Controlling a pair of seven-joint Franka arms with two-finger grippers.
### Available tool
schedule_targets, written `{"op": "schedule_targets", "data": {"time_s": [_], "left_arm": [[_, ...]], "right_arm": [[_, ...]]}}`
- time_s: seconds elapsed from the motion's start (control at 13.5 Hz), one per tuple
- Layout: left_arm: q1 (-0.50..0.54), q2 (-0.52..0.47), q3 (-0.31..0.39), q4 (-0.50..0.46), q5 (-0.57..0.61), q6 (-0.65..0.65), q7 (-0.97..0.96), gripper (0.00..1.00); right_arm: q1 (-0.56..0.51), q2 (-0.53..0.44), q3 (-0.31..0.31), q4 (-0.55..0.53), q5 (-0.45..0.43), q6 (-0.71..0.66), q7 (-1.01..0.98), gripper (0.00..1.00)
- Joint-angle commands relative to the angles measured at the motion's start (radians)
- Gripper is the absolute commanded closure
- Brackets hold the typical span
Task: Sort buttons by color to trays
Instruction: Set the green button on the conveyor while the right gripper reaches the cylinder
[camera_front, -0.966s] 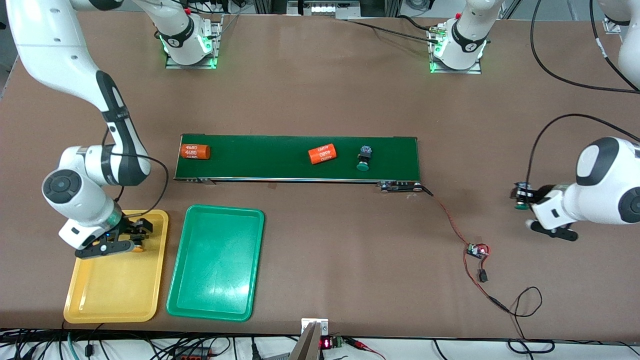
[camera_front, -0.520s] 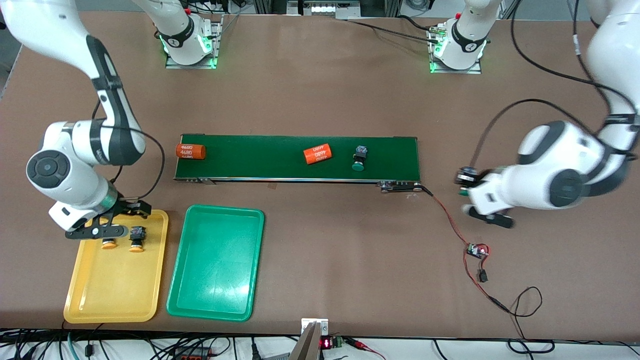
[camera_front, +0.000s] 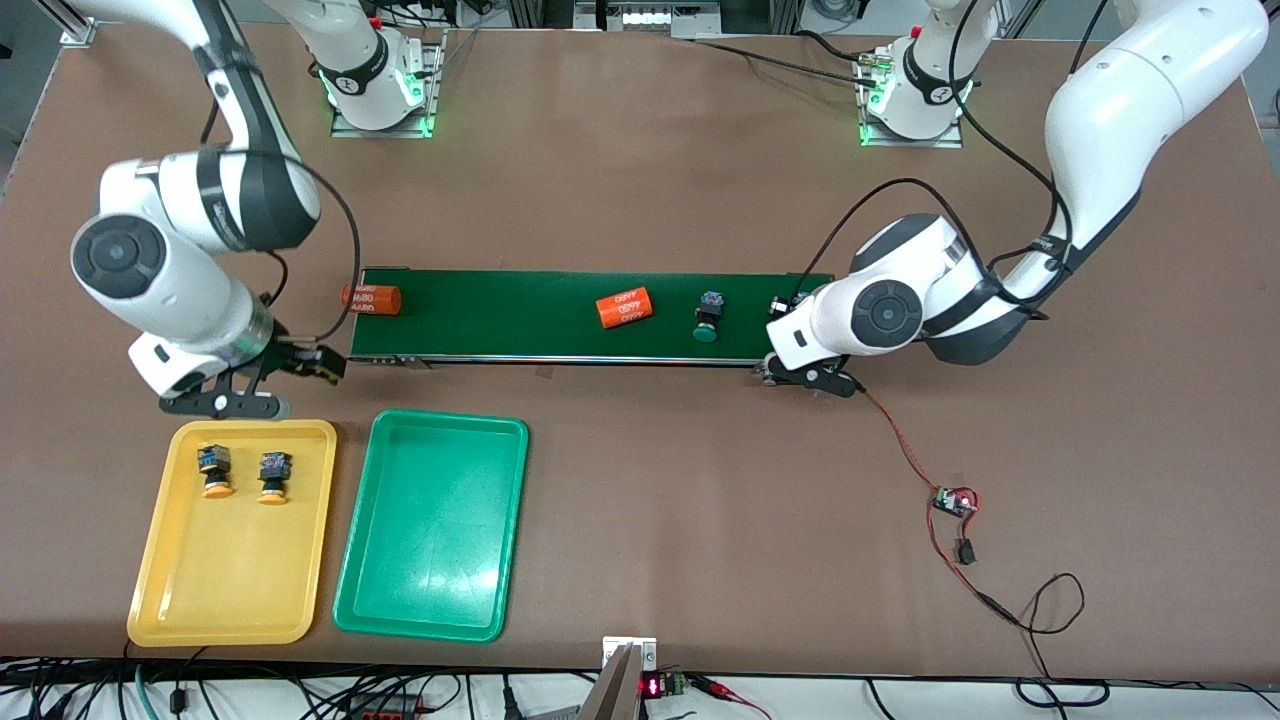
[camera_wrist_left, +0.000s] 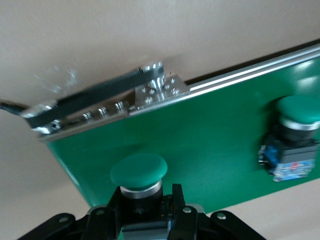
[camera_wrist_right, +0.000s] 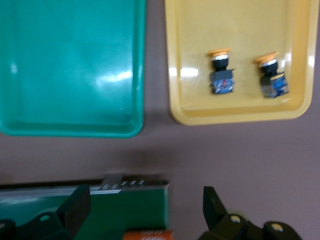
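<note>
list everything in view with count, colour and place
orange-yellow buttons: 2, in the yellow tray
green buttons: 2, one on the conveyor belt, one in the left gripper
yellow tray: 1, at the right arm's end of the table
green tray: 1, beside the yellow tray
conveyor belt: 1, dark green, mid-table
orange cylinders: 2, on the belt
circuit board: 1, wired to the belt
left gripper: shut on a green button, over the belt's end
right gripper: open, between belt and yellow tray

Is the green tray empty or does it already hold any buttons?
Empty. The green tray shows only bare floor in the front and right wrist views; both orange-capped buttons lie in the yellow tray.
</note>
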Motion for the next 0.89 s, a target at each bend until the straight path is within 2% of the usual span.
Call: {"op": "schedule_targets", "data": {"time_s": [0.0, 0.07, 0.3, 0.52, 0.67, 0.82], "left_arm": [[0.030, -0.012, 0.002, -0.031, 0.008, 0.019, -0.025, 0.56], [0.032, -0.012, 0.004, -0.030, 0.008, 0.016, -0.057, 0.01], [0.036, -0.039, -0.034, 0.027, 0.003, -0.002, -0.132, 0.00], [0.040, -0.041, -0.119, 0.218, -0.001, -0.210, -0.179, 0.00], [0.041, -0.042, -0.131, 0.359, 0.002, -0.339, -0.168, 0.00], [0.052, -0.041, -0.128, 0.476, 0.005, -0.413, -0.165, 0.00]], "right_arm": [[-0.015, -0.108, 0.044, -0.039, 0.043, -0.094, 0.020, 0.00], [-0.016, -0.121, 0.054, -0.041, 0.043, -0.112, 0.020, 0.00], [-0.022, -0.116, 0.054, -0.046, 0.042, -0.126, 0.019, 0.00], [-0.022, -0.116, 0.054, -0.047, 0.042, -0.130, 0.019, 0.00], [-0.021, -0.116, 0.054, -0.050, 0.042, -0.120, 0.019, 0.00], [-0.019, -0.118, 0.055, -0.056, 0.042, -0.119, 0.020, 0.00]]}}
